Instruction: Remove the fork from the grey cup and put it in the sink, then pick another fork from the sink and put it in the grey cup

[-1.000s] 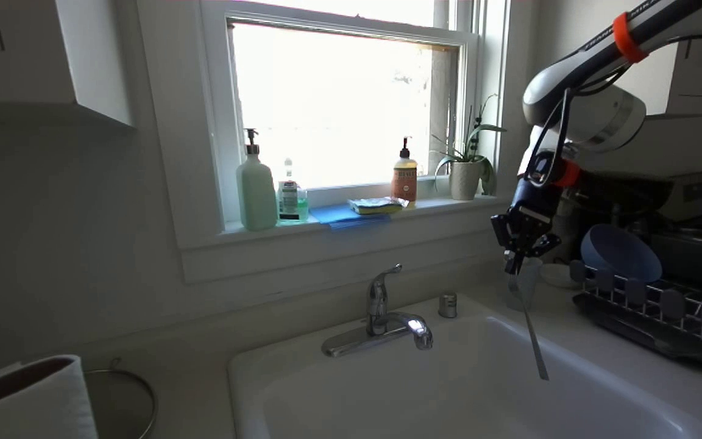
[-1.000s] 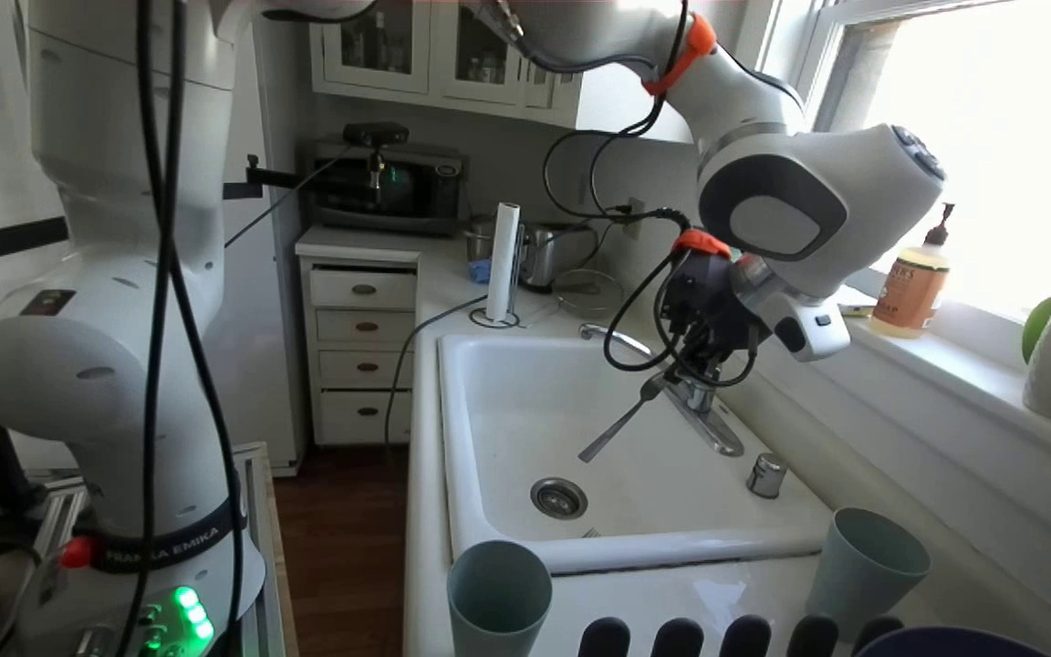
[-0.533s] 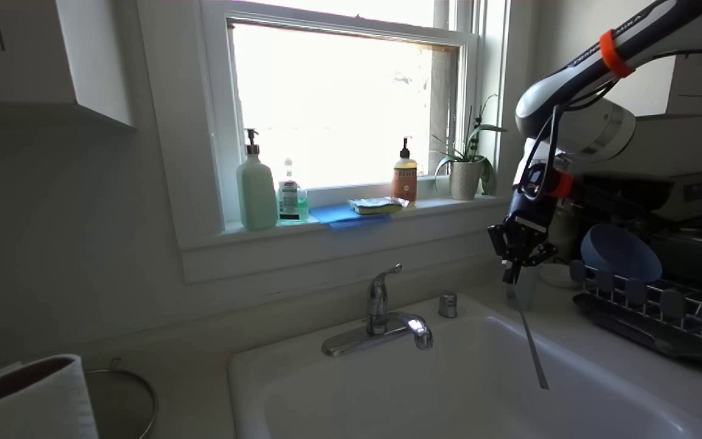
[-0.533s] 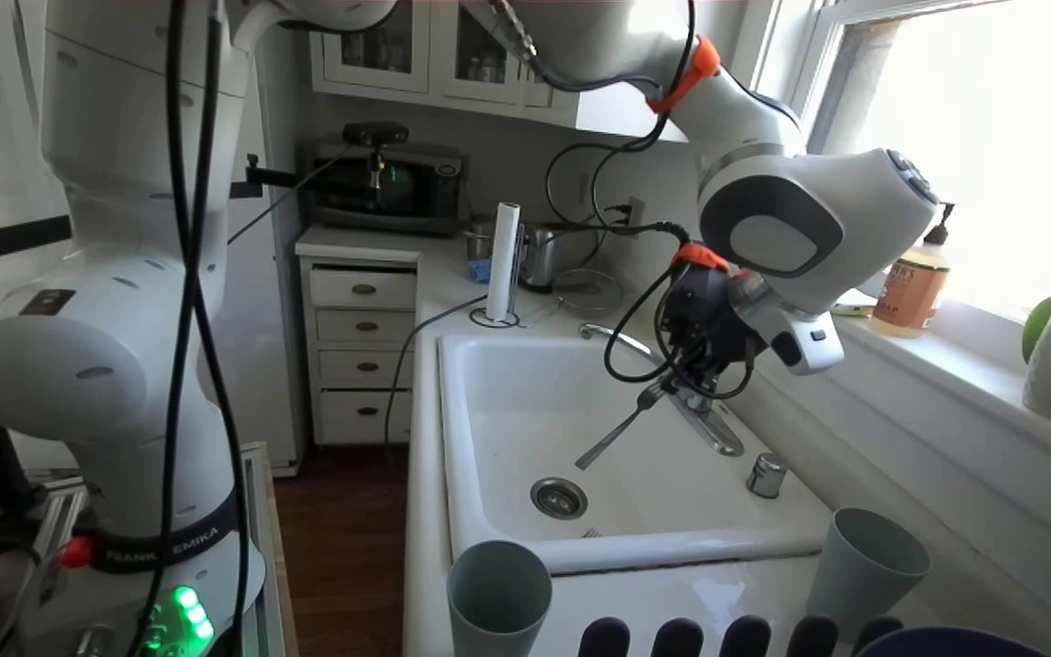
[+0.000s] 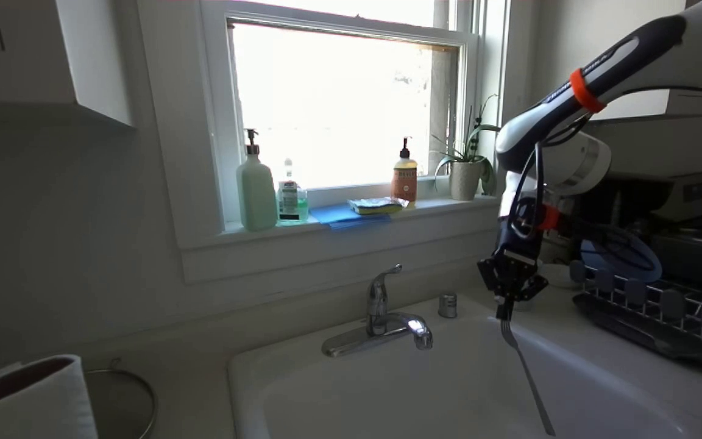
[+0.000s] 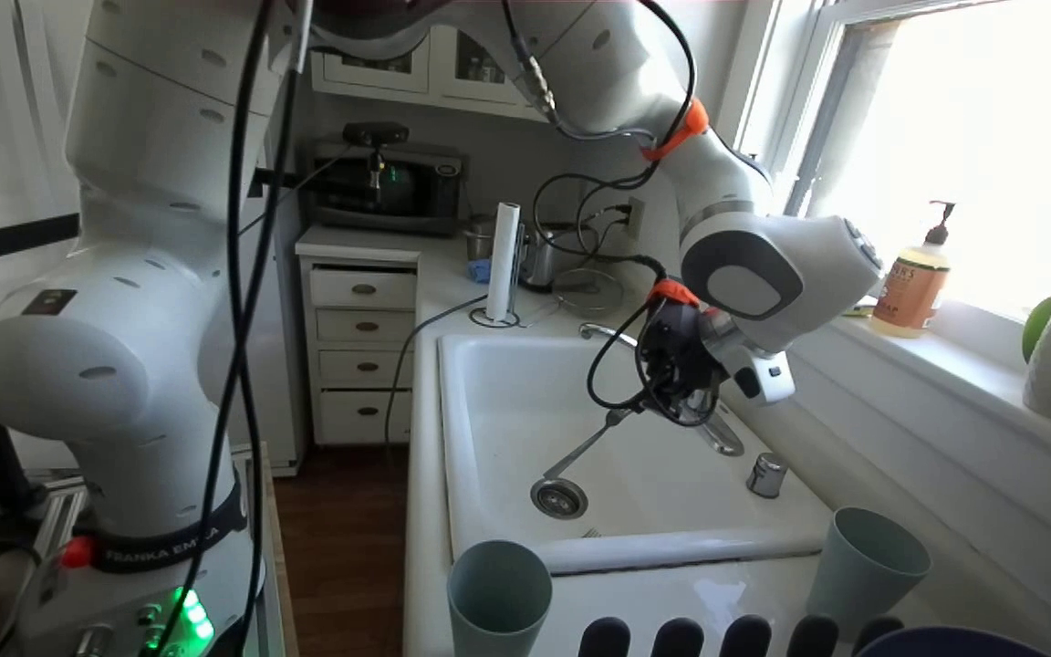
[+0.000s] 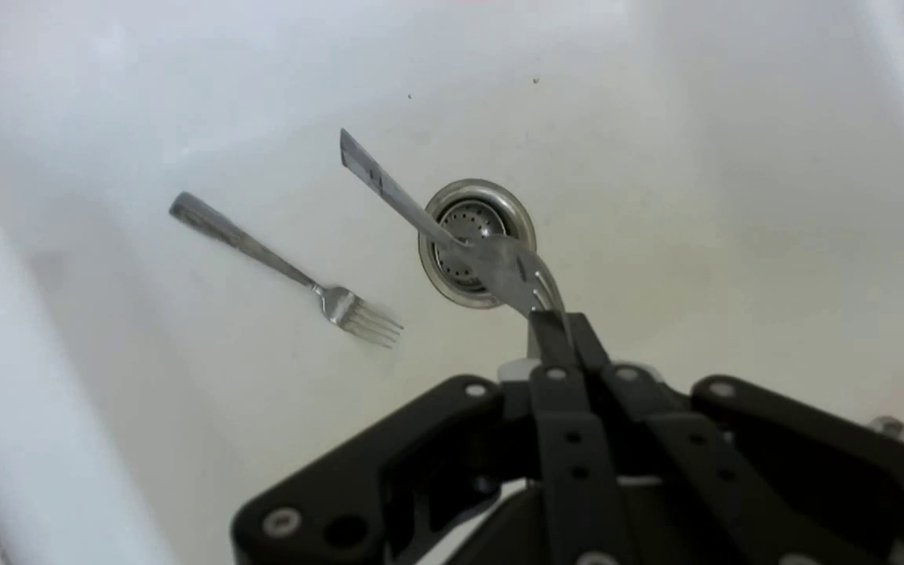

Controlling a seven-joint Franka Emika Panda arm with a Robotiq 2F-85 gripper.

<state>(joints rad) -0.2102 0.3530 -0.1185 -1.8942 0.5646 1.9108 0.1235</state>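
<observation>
Wrist view: our gripper (image 7: 567, 326) pinches one fork (image 7: 491, 262) over the sink (image 7: 703, 165); at nine o'clock lies another fork (image 7: 287, 269).

2 forks (image 7: 264, 253) (image 7: 491, 259), 2 cups (image 6: 498, 607) (image 6: 863, 570)

Around me I count one rectangular white-framed window (image 5: 336, 107), glaringly bright; plain grey wall (image 5: 83, 244), shaded; white glass-paned upper cabinets (image 6: 434, 84); below these, one white four-drawer base cabinet (image 6: 343, 351); dark reddish-brown wooden floor (image 6: 334, 557).
</observation>
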